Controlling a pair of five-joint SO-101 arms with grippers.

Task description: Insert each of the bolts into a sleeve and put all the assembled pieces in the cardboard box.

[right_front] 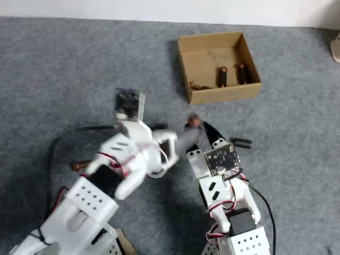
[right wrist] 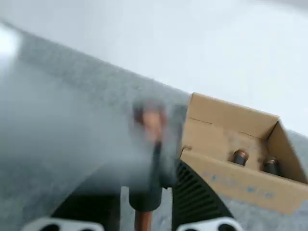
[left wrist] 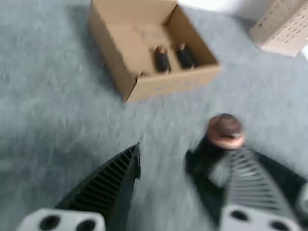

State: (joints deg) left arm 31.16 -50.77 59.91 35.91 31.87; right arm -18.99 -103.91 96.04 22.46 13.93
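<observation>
Your sleeved bolt (right wrist: 147, 197), copper head showing, is pinched in your right gripper (right wrist: 147, 180) above the carpet (right_front: 53, 64), a little short of the cardboard box (right_front: 226, 94). Your left gripper (left wrist: 163, 154) is spread wide just beside that piece. Three assembled pieces (left wrist: 162, 59) lie in the box, and a loose sleeve (right_front: 241, 142) lies near your right arm.

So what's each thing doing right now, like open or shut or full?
Black sleeve with copper bolt through it: assembled, gripped by the right hand.
Right hand: shut on it.
Left hand: open, holding nothing.
Brown cardboard box: open on top, three sleeved bolts inside.
Loose black sleeve: lying on the grey carpet, unheld.
</observation>
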